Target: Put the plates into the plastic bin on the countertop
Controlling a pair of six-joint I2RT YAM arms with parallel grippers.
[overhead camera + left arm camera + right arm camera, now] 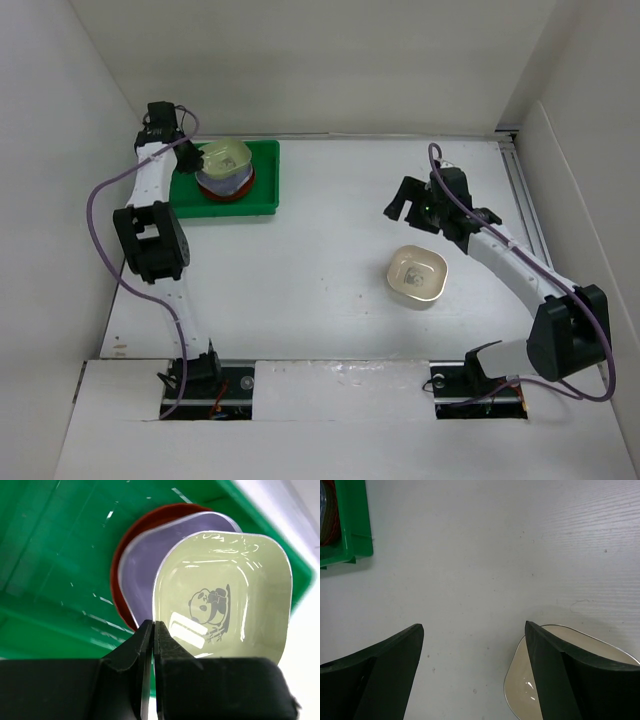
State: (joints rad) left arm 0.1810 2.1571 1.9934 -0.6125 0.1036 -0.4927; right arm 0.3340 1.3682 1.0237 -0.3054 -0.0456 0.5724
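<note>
Green plastic bin (50,555) walls fill the left wrist view, where the left gripper (153,630) is pinched on the near corner of the pale green plate (225,590). Beyond its fingertips that plate covers most of a lavender plate (142,565), and only a crescent of a red-brown plate (150,520) shows beneath. The right gripper (472,626) hangs with fingers spread wide, its right finger hiding part of the cream plate (520,680), which the frame edge also cuts off. White countertop (470,555) lies beneath it, enclosed by plain white walls (300,60).
</note>
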